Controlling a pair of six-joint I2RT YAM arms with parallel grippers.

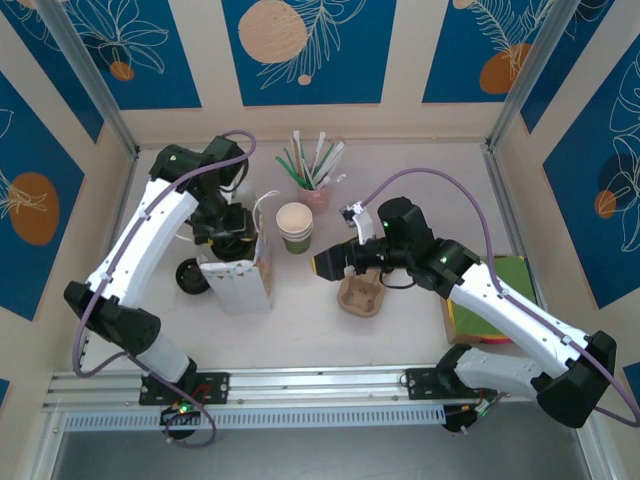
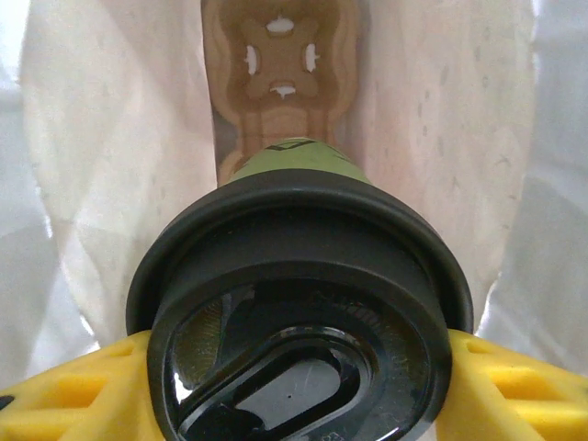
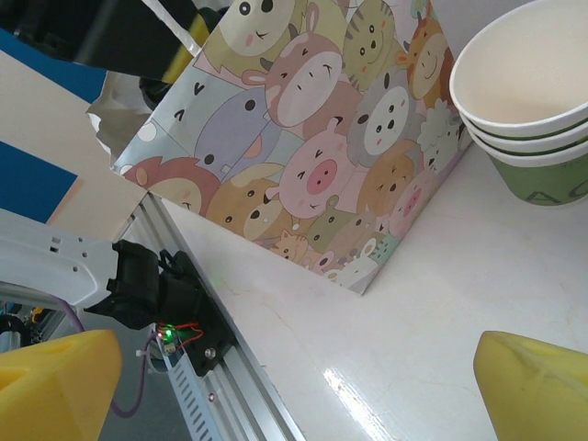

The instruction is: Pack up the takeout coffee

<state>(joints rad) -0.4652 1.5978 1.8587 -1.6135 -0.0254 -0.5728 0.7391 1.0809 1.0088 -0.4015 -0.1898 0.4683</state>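
Black-lidded coffee cup (image 2: 296, 276), grasped by left end effector (image 2: 294, 390) inside cartoon-animal bag (image 3: 322, 138); right end effector (image 3: 294, 386) released; stacked cups (image 3: 542, 175), lettering unreadable.

Tabletop (image 1: 320, 340): pale; you see it bare at lower centre.
Left of centre: paper bag (image 1: 240, 283), standing.
Centre: stacked cups (image 1: 294, 228); cup carrier (image 1: 360, 294).
Upper centre: straw cup (image 1: 318, 192).
Right: coloured sheets (image 1: 515, 275).

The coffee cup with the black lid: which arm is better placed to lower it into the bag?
Left. The left claw holds the cup in the paper bag's mouth, above the cardboard holder at the bottom. The right claw is open and empty, outside the bag.
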